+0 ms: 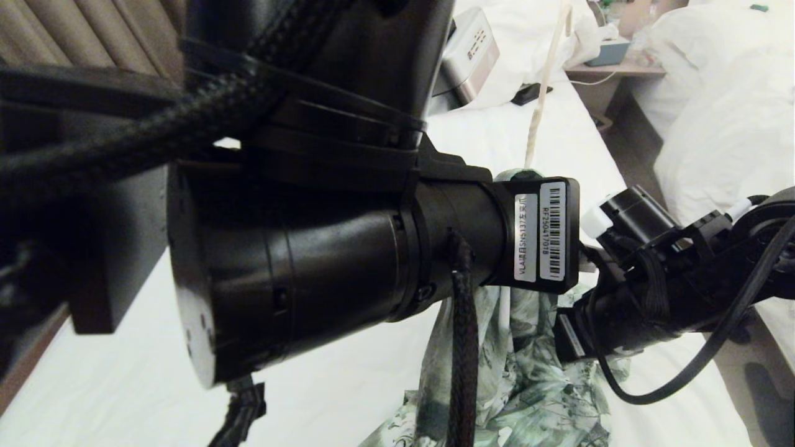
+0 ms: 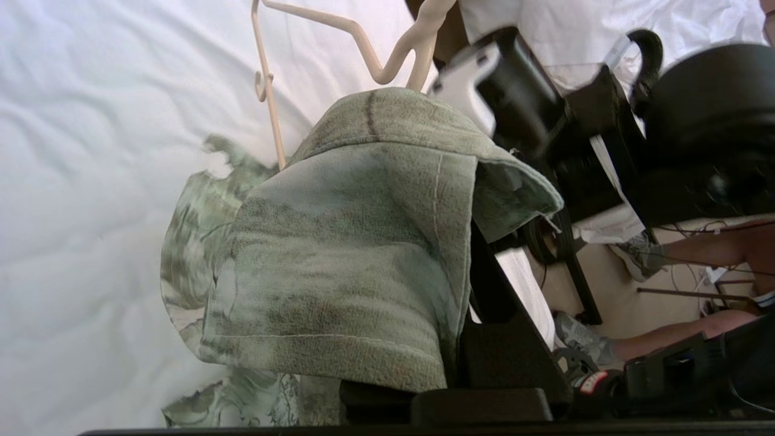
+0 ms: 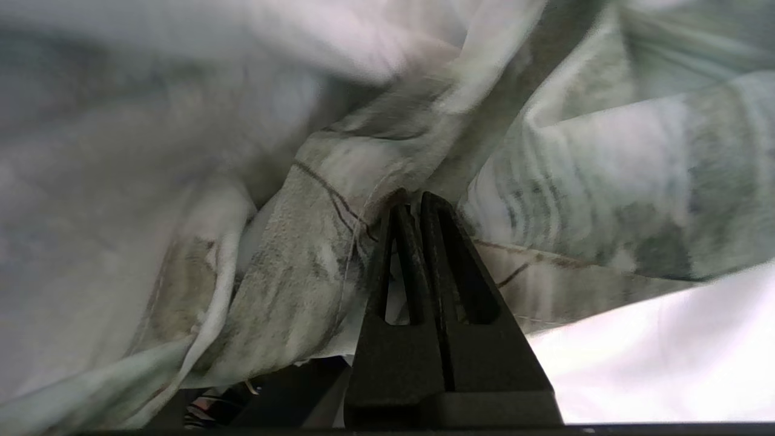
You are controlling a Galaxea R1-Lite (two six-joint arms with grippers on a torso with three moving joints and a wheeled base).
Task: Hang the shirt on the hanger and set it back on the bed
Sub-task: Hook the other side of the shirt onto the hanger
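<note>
**Shirt half-dressed on hanger, both hands busy**

Shirt [image 2: 339,266] hangs in the air over the bed [image 1: 348,372], its collar end draped over the left hand [image 2: 424,387]; the fingers are buried under cloth, nearly closed, apparently pinching hanger and collar together, though that grip is hidden. Hanger [image 2: 363,42] pokes out above the collar, its wire running down into the cloth. Right hand [image 3: 412,209] is clenched on a fold of shirt.

Judged from this, the threading step is in hand: the shirt is not yet seated on both shoulders. The next move calls for the right hand to draw its fold over the free hanger arm without dragging the collar off, before anything is lowered to the bed.
</note>
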